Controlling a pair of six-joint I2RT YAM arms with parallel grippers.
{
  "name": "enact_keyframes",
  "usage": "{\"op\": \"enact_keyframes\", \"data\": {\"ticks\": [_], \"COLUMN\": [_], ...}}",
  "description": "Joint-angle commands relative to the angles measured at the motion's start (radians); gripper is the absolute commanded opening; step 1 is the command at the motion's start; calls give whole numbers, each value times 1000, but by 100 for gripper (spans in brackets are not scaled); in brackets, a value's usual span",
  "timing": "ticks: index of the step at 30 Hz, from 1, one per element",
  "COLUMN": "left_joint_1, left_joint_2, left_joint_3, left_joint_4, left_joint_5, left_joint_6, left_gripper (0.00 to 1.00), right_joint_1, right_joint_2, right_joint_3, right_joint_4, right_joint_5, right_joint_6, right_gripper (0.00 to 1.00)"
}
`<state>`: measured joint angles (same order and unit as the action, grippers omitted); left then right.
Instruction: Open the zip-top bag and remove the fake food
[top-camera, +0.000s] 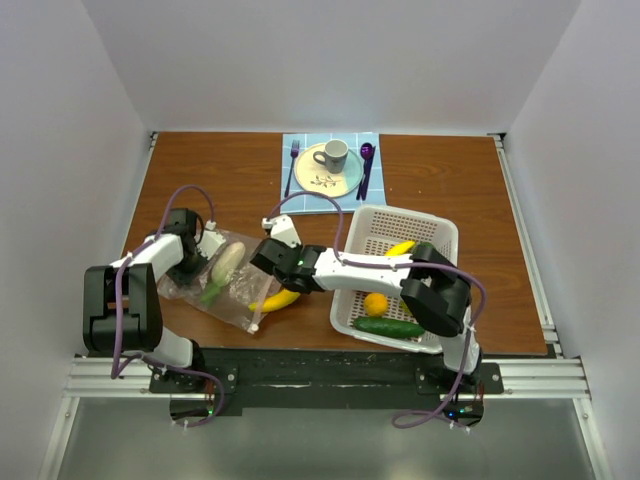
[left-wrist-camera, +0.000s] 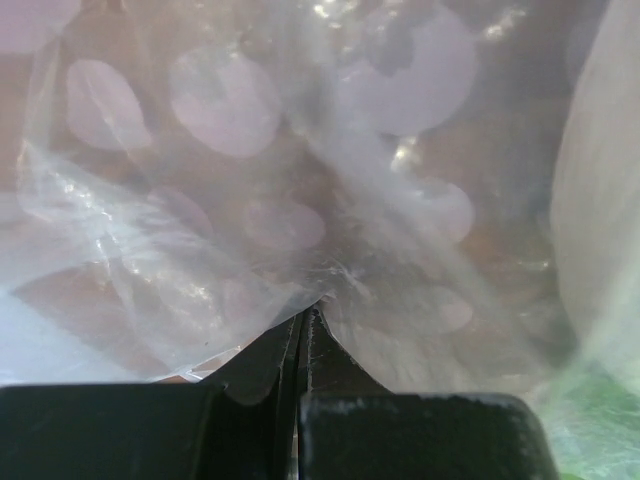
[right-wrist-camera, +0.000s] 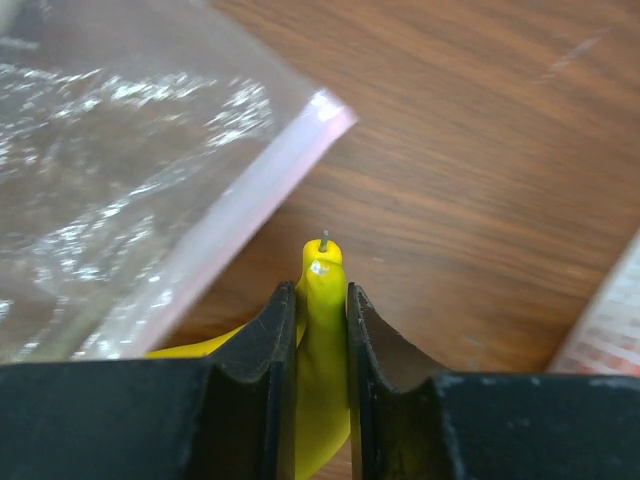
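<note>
The clear zip-top bag lies at the front left of the table. It holds a pale whitish vegetable with a green end. My left gripper is shut on the bag's far left edge; in the left wrist view the fingertips pinch crinkled plastic, and the pale vegetable shows through at the right. My right gripper is shut on a yellow banana beside the bag's mouth. In the right wrist view the banana sits between the pads, its stem pointing out, with the pink zip strip just to its left.
A white perforated basket at the right holds a yellow piece, an orange round fruit and a green cucumber. A plate with a cup stands on a blue mat at the back, with a fork and spoon beside it.
</note>
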<state>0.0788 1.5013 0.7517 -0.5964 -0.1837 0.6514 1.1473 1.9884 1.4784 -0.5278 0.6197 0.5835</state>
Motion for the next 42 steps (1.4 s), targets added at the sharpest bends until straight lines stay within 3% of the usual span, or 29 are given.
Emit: {"op": "enact_keyframes", "data": {"ticks": [1, 4, 11, 16, 18, 19, 20, 21, 22, 23, 24, 25, 26, 30, 31, 33, 38, 42], "left_joint_1": [13, 13, 13, 13, 13, 12, 13, 12, 10, 10, 10, 10, 6, 4, 3, 3, 3, 3], "left_joint_2": [20, 23, 23, -21, -41, -58, -64, -75, -78, -82, -87, -88, -89, -95, -95, -104, -113, -95], "left_joint_3": [-20, -15, -14, 106, 211, 251, 337, 380, 459, 491, 518, 558, 569, 548, 519, 485, 394, 328], "left_joint_4": [-3, -2, -6, -181, -285, -325, -363, -431, -460, -485, -523, -537, -548, -557, -550, -514, -413, -306], "left_joint_5": [62, 61, 64, 274, 378, 418, 455, 514, 538, 556, 584, 590, 595, 578, 567, 529, 438, 289], "left_joint_6": [5, 5, 4, -19, -22, -22, -22, -21, -21, -18, -16, -13, -13, -10, -10, -10, -21, -32], "left_gripper": [0, 0, 0, 0, 0, 0, 0, 0, 0, 0, 0, 0, 0, 0, 0, 0, 0, 0], "right_joint_1": [6, 5, -4, -12, -24, -38, -47, -67, -78, -86, -96, -100, -98, -98, -98, -100, -97, -58], "right_joint_2": [-115, -193, -417, -516, -539, -537, -533, -513, -495, -475, -423, -407, -395, -366, -362, -362, -405, -473], "right_joint_3": [52, 39, -99, -154, -173, -171, -168, -165, -161, -156, -150, -156, -164, -170, -161, -130, -52, -29], "right_joint_4": [-126, -107, 121, 94, -85, -188, -418, -542, -674, -918, -1031, -1046, -1045, -1026, -1014, -976, -940, -760], "right_joint_5": [211, 320, 515, 750, 804, 805, 811, 813, 807, 799, 787, 767, 749, 674, 663, 661, 669, 621], "right_joint_6": [-118, -198, -401, -433, -317, -110, 12, 144, 435, 578, 714, 757, 763, 803, 767, 718, 613, 394], "right_gripper": [0, 0, 0, 0, 0, 0, 0, 0, 0, 1, 4, 23, 32, 55, 77, 95, 99, 98]}}
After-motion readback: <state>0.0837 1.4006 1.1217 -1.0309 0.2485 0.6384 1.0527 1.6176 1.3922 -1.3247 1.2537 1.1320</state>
